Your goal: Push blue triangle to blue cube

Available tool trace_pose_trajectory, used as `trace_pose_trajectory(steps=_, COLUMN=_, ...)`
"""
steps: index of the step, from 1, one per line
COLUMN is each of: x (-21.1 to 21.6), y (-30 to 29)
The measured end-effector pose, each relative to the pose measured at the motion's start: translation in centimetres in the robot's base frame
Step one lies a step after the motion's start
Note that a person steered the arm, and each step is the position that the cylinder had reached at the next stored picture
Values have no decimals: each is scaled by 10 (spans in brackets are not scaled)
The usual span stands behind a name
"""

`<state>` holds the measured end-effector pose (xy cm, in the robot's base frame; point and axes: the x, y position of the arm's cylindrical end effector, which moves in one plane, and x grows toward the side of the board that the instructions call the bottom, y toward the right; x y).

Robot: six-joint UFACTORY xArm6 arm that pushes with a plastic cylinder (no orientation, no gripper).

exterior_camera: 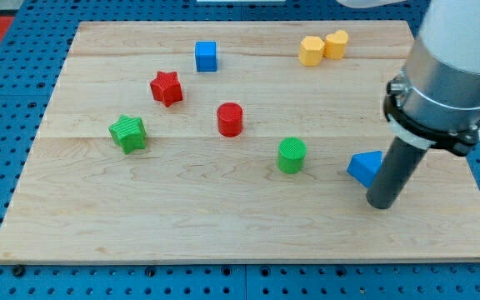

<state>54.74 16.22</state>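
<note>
Camera view: my tip (382, 203), no gripper, touches blue triangle (363, 167) right side; next push up-left toward blue cube (206, 56).

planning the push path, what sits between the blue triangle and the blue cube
In the camera view, the green cylinder and red cylinder lie near the line from blue triangle to blue cube.

There is just one camera. It sits up high in front of the wooden surface (223, 225) and looks down at it on a slant. It is far enough back to see almost the whole board, with its corners. The far edge is at the view's top. The arm (452, 75) comes in big at the view's right.
</note>
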Motion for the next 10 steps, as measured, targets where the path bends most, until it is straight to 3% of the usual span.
trace_pose_trajectory(steps=2, x=11, y=11)
trace_pose_trajectory(steps=3, x=6, y=44)
trace_pose_trajectory(steps=5, x=-66, y=-14)
trace_pose_trajectory(steps=6, x=-108, y=-71)
trace_pose_trajectory(steps=7, x=-122, y=-138)
trace_pose_trajectory(steps=8, x=-132, y=-162)
trace_pose_trajectory(steps=10, x=-210, y=-191)
